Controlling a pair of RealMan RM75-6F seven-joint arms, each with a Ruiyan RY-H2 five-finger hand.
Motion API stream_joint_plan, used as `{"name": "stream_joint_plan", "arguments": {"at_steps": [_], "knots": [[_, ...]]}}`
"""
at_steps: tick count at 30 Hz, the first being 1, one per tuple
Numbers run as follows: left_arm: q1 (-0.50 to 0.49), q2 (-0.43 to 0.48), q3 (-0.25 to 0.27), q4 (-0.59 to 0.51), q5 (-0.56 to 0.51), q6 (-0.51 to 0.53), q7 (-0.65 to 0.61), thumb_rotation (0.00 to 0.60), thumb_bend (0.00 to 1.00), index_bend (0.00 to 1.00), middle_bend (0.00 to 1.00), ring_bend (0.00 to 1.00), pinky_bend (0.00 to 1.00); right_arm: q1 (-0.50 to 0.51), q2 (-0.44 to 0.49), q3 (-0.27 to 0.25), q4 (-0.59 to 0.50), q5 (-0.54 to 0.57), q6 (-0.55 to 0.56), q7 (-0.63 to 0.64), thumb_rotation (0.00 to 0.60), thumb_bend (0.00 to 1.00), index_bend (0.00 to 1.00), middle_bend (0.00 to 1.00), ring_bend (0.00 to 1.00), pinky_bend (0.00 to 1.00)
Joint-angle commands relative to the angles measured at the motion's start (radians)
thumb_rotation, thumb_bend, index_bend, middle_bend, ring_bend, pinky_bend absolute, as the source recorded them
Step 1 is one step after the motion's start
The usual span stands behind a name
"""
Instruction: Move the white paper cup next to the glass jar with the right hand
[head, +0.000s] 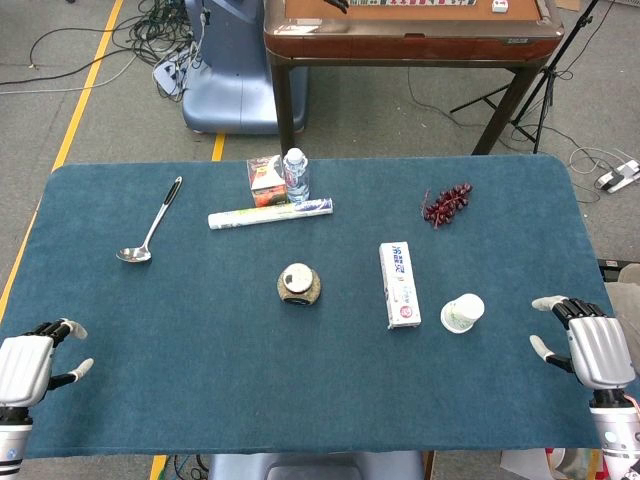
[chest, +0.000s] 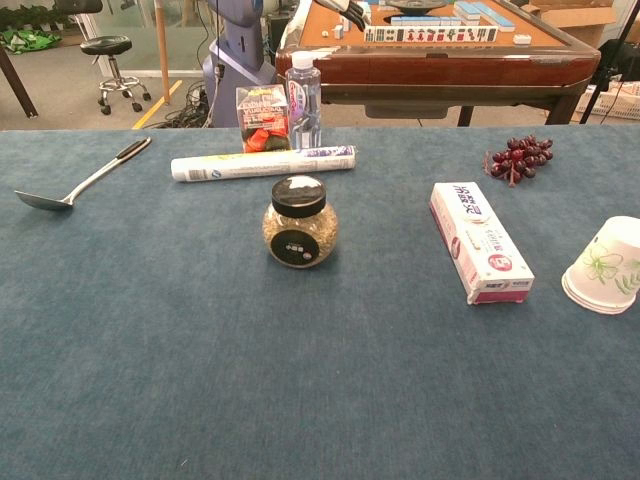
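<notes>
The white paper cup (head: 462, 313) (chest: 606, 265) with a green print stands upside down on the blue table, right of centre. The glass jar (head: 299, 284) (chest: 298, 222), round with a black lid, stands near the table's middle, well to the cup's left. My right hand (head: 588, 345) hovers at the table's right edge, fingers apart and holding nothing, a short way right of the cup. My left hand (head: 32, 363) hovers at the near left edge, also empty with fingers spread. Neither hand shows in the chest view.
A toothpaste box (head: 399, 284) (chest: 479, 240) lies between jar and cup. Farther back are a rolled tube (head: 270, 213), a water bottle (head: 295, 175), a small red box (head: 265, 180), grapes (head: 446, 203) and a ladle (head: 150, 227) at the left.
</notes>
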Motion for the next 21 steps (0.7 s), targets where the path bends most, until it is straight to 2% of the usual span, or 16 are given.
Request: {"name": "stream_joint_plan", "arguments": {"at_steps": [1, 8, 10, 12, 14, 15, 18, 21], "knots": [[0.000, 0.001, 0.003, -0.005, 0.002, 0.000, 0.004, 0.600, 0.09, 0.50, 0.48, 0.49, 0.66, 0.000, 0.002, -0.002, -0.006, -0.005, 0.002, -0.004, 0.600, 0.21, 0.39, 0.41, 0.38, 0.44], [0.011, 0.014, 0.005, -0.016, -0.013, 0.003, -0.001, 0.600, 0.09, 0.50, 0.48, 0.49, 0.66, 0.021, -0.002, -0.005, -0.006, -0.012, -0.031, 0.030, 0.600, 0.21, 0.39, 0.38, 0.37, 0.44], [0.018, 0.020, 0.006, -0.019, -0.017, 0.010, -0.006, 0.600, 0.09, 0.50, 0.48, 0.49, 0.66, 0.031, 0.001, -0.009, -0.011, -0.008, -0.057, 0.042, 0.600, 0.27, 0.38, 0.35, 0.34, 0.44], [0.022, 0.025, 0.005, -0.020, -0.020, 0.015, -0.014, 0.600, 0.09, 0.50, 0.48, 0.49, 0.66, 0.044, 0.017, -0.018, -0.027, 0.012, -0.108, 0.041, 0.600, 0.43, 0.35, 0.32, 0.30, 0.43], [0.025, 0.029, 0.005, -0.023, -0.021, 0.018, -0.021, 0.600, 0.09, 0.50, 0.48, 0.49, 0.66, 0.061, 0.041, -0.023, -0.051, 0.038, -0.166, 0.022, 0.600, 0.65, 0.25, 0.25, 0.23, 0.39], [0.026, 0.032, 0.005, -0.025, -0.018, 0.021, -0.026, 0.600, 0.09, 0.50, 0.48, 0.49, 0.66, 0.076, 0.059, -0.026, -0.069, 0.055, -0.210, 0.009, 0.600, 0.72, 0.20, 0.22, 0.19, 0.37], [0.029, 0.036, 0.004, -0.029, -0.012, 0.031, -0.033, 0.600, 0.09, 0.50, 0.48, 0.49, 0.66, 0.121, 0.111, -0.024, -0.121, 0.104, -0.320, -0.021, 0.600, 0.87, 0.08, 0.13, 0.11, 0.30], [0.032, 0.039, 0.005, -0.035, -0.012, 0.033, -0.035, 0.600, 0.09, 0.50, 0.48, 0.49, 0.66, 0.158, 0.145, -0.012, -0.154, 0.142, -0.385, -0.039, 0.600, 0.98, 0.01, 0.08, 0.07, 0.26]]}}
